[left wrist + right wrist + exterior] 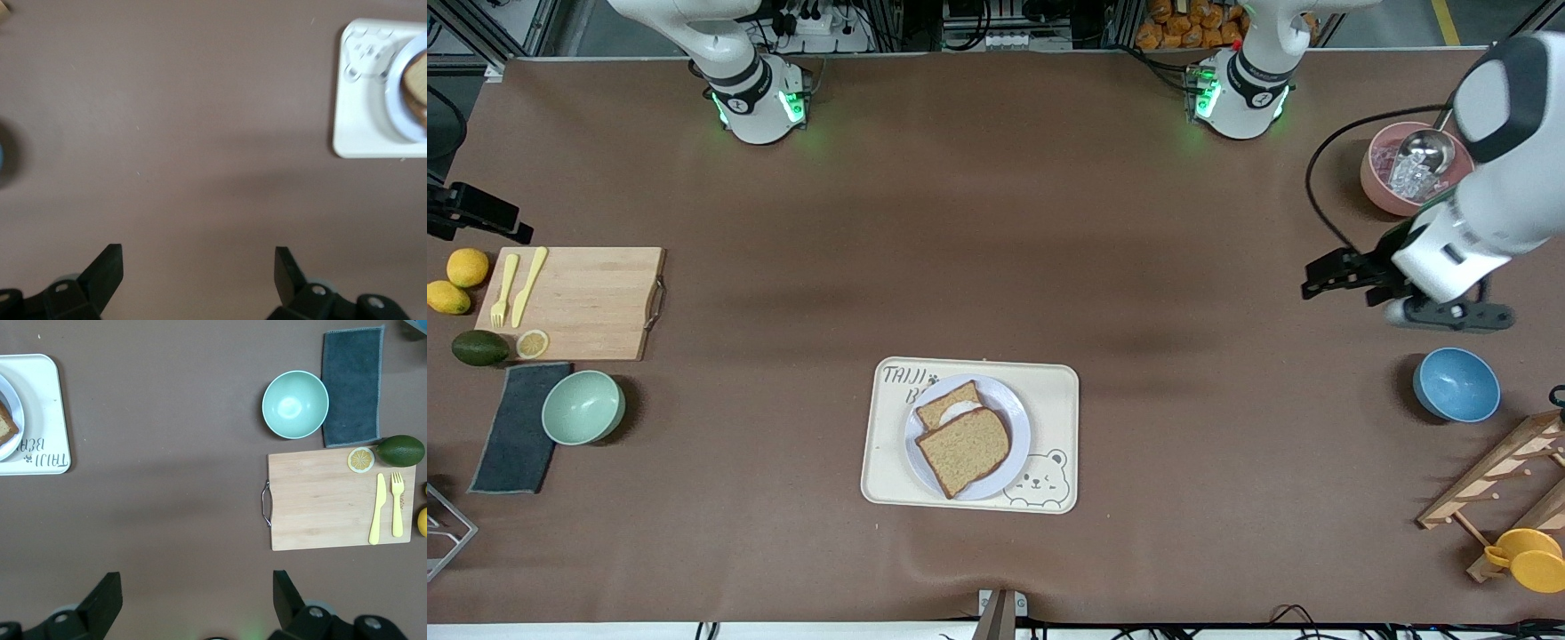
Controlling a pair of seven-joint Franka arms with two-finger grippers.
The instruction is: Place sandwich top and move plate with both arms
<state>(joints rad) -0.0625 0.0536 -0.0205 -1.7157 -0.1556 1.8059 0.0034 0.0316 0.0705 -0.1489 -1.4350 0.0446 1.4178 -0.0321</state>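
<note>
With the sandwich top (964,450) already lying on the plate (1015,420) at the lower centre of the frame, we move the left gripper (199,270) high over the table and hold the right gripper (197,593) still, both jaws open and empty.

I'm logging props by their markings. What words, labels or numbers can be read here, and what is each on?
"TAIJI" on the cream tray, at its corner toward the right arm's end, above the plate.
"BEAR" below it on the tray: partly hidden by the plate in the right wrist view and the front view.
Round badges on both arm bases: too small to read.
Nothing else is readable.
</note>
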